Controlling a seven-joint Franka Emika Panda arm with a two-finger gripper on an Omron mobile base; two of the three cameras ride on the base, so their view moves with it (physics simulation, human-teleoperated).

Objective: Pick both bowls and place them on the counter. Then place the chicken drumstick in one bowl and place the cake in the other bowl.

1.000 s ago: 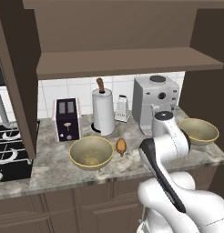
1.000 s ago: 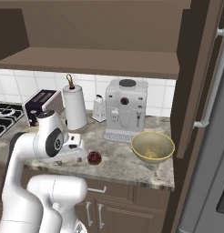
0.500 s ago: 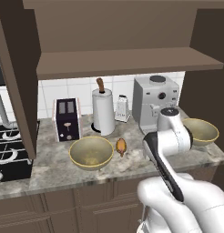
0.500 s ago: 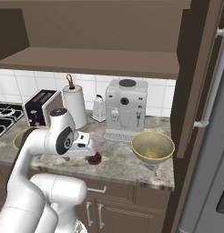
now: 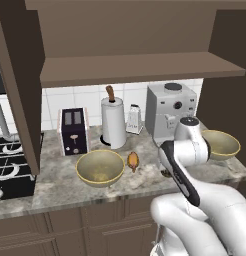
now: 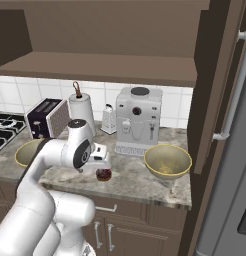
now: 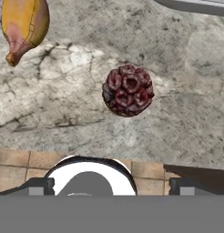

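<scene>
While open, pincer hovers above cake.

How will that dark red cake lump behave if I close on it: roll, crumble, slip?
The cake looks roundish and lies free on the counter, so a nudge would probably roll it. Its knobbly, clustered surface suggests that it may crumble under a hard squeeze, though it should give the fingers some purchase. It is small, so probably light.

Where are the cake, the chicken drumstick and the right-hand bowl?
cake (image 7: 128,90), hand view, its speckled top.
chicken drumstick (image 5: 133,160), left base view, its middle.
right-hand bowl (image 6: 167,161), right base view, its inner wall.
</scene>
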